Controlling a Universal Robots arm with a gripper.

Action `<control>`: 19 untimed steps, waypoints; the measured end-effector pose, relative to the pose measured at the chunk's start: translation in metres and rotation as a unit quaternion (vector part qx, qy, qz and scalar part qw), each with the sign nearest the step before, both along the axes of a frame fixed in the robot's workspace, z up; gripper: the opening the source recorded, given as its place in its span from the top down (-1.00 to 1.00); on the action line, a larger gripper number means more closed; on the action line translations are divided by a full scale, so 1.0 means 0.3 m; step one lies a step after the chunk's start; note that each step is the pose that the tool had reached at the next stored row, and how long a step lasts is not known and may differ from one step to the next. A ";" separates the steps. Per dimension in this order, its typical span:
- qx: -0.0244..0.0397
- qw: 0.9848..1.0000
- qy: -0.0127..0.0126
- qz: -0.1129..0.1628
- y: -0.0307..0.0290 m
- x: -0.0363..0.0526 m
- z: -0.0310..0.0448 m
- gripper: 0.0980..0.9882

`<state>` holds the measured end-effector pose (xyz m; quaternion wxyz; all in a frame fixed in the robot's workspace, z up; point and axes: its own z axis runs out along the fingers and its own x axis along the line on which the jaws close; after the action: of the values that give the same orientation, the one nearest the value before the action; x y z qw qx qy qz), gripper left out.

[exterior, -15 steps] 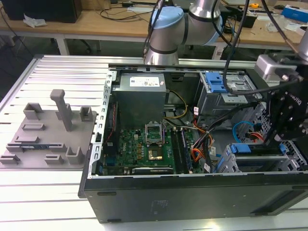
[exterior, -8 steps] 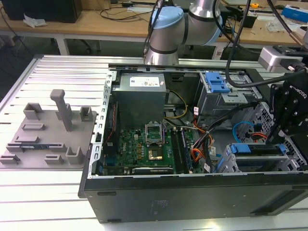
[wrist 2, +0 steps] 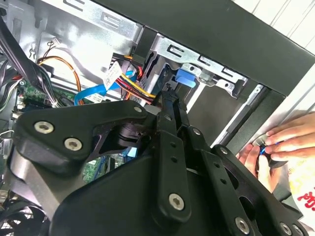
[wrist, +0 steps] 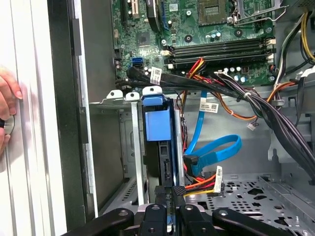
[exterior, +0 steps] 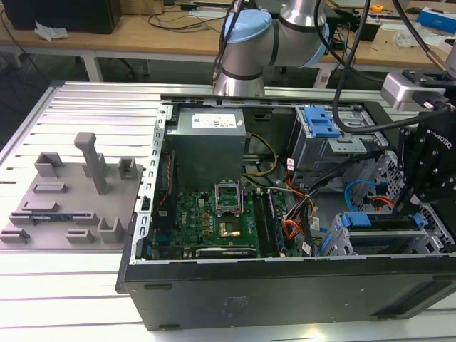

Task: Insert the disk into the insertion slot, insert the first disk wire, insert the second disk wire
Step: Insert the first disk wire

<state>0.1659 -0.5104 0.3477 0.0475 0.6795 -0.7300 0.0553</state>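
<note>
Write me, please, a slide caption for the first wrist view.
Gripper holding a wire connector at the disk seated in the insertion slot; a hand rests outside the case.

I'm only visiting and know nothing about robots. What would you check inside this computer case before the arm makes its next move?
1. Disk seated in the insertion slot: ok, its blue carrier sits inside the grey cage.
2. Gripper lined up with the disk: ok, it is right at the disk's edge.
3. Gripper holding a wire connector: cannot tell.
4. Blue wire plugged into the disk: cannot tell; it loops beside the disk.
5. Person's hand away from the work: not ok, it rests just outside the case wall.
</note>
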 end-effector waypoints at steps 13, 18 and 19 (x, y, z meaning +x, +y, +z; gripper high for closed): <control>0.000 1.000 0.000 0.000 0.000 -0.001 -0.026 0.85; 0.000 1.000 0.000 0.000 0.000 -0.001 -0.007 0.85; 0.000 1.000 0.000 0.000 0.000 -0.001 -0.005 0.85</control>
<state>0.1654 -0.5104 0.3463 0.0476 0.6795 -0.7301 0.0554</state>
